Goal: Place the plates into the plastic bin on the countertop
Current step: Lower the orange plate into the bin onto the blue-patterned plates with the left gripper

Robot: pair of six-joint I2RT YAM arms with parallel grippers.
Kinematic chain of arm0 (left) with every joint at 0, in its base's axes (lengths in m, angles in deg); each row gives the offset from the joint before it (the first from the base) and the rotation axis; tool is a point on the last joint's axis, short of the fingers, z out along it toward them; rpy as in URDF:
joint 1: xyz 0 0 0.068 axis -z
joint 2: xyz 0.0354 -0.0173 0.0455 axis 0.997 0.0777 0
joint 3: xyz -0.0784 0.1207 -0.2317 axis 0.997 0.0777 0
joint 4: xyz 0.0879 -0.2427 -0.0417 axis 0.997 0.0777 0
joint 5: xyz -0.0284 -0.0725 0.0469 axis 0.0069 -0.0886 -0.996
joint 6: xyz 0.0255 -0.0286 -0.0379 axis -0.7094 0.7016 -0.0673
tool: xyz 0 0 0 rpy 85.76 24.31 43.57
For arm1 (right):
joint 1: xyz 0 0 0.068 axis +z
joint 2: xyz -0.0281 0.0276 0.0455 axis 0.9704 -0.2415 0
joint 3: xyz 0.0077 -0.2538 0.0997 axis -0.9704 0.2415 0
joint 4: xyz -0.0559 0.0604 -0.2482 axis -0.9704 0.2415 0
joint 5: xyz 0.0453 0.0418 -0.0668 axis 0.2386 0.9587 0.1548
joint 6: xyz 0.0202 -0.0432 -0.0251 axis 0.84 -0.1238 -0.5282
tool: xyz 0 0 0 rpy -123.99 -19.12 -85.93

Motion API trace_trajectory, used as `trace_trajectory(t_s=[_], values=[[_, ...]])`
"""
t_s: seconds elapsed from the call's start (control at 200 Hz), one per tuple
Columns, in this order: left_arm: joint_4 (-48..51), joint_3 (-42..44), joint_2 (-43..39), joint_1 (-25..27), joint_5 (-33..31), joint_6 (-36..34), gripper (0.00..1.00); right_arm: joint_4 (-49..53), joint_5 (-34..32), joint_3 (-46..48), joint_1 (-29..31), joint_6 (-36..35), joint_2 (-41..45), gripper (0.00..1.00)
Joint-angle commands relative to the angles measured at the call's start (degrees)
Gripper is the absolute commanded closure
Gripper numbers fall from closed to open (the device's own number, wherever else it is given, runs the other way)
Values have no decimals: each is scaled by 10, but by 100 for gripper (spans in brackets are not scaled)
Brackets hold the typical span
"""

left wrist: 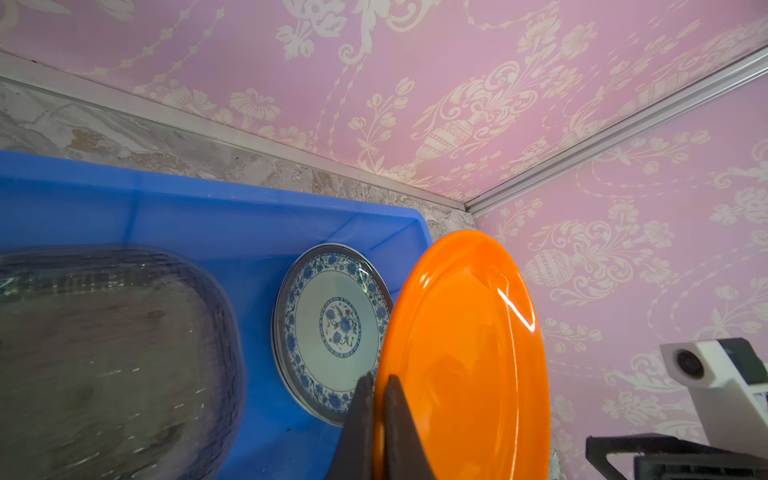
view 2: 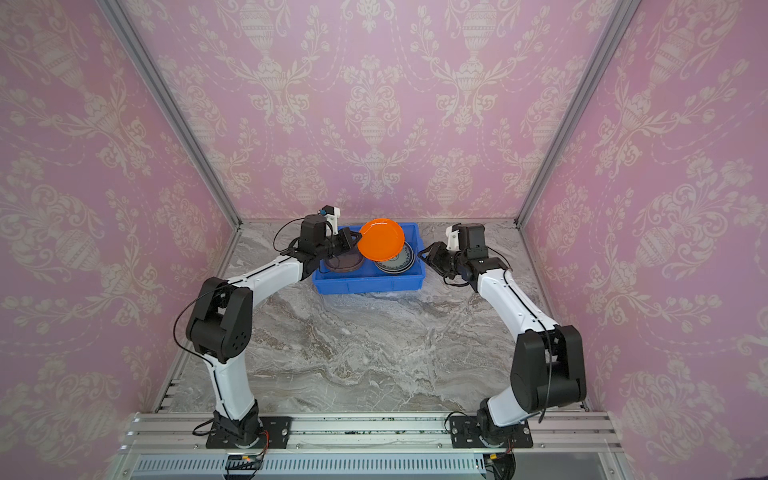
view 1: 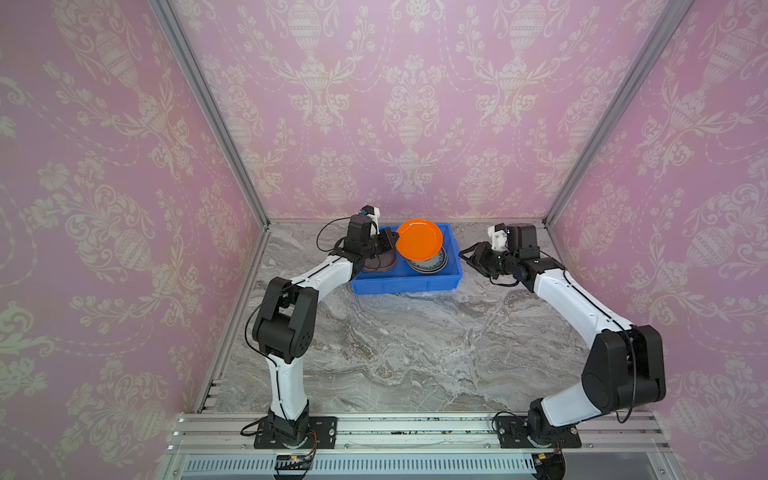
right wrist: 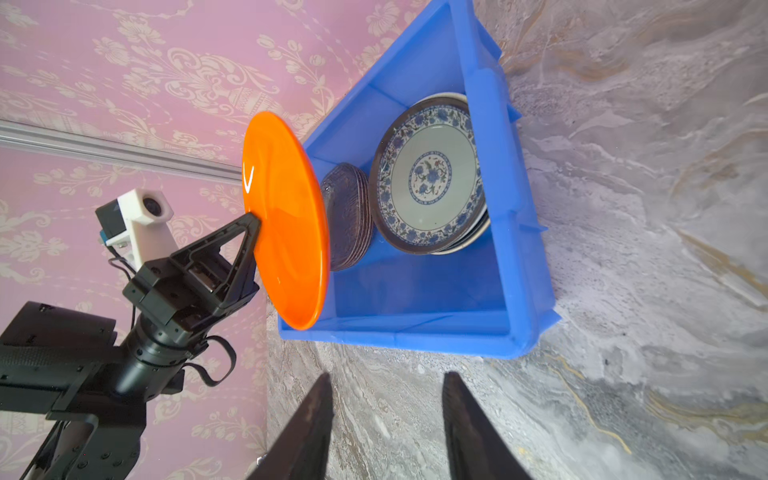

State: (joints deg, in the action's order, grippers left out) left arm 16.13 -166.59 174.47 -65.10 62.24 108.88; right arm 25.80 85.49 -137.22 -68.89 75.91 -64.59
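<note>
L gripper point(left wrist: 380, 379) clamps orange plate point(left wrist: 461, 353) rim above bin point(left wrist: 166, 208); R gripper point(right wrist: 388, 376) apart, beside bin.

I see left gripper point(view 2: 355, 242) pinching orange plate point(view 2: 381, 240) by its left rim, plate tilted above bin point(view 2: 370, 285), centre frame. Floral plate point(view 2: 397, 262) in bin's right half, brown stack point(view 2: 344, 264) left. Right gripper point(view 2: 429, 254) empty, just right of bin.
</note>
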Motion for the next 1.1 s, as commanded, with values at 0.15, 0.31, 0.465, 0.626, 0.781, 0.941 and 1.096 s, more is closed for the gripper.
trace_trajectory(t_s=[0.15,0.31,0.465,0.626,0.781,0.941,1.096], values=[[37,-92,84,24,-45,-16,100,5,-17,14,-11,-1,19,54],[48,-123,116,28,-61,-22,100,6,-11,8,-12,-2,9,54],[67,-144,134,34,-76,-36,100,5,-8,8,-12,-1,4,54],[71,-151,150,36,-81,-39,100,2,-7,8,-12,1,3,54],[77,-162,164,36,-87,-41,100,0,-4,10,-12,3,2,54],[82,-172,175,37,-92,-45,100,-2,-3,11,-13,5,-1,54],[91,-185,189,37,-93,-43,100,-3,-2,12,-12,5,-2,54]])
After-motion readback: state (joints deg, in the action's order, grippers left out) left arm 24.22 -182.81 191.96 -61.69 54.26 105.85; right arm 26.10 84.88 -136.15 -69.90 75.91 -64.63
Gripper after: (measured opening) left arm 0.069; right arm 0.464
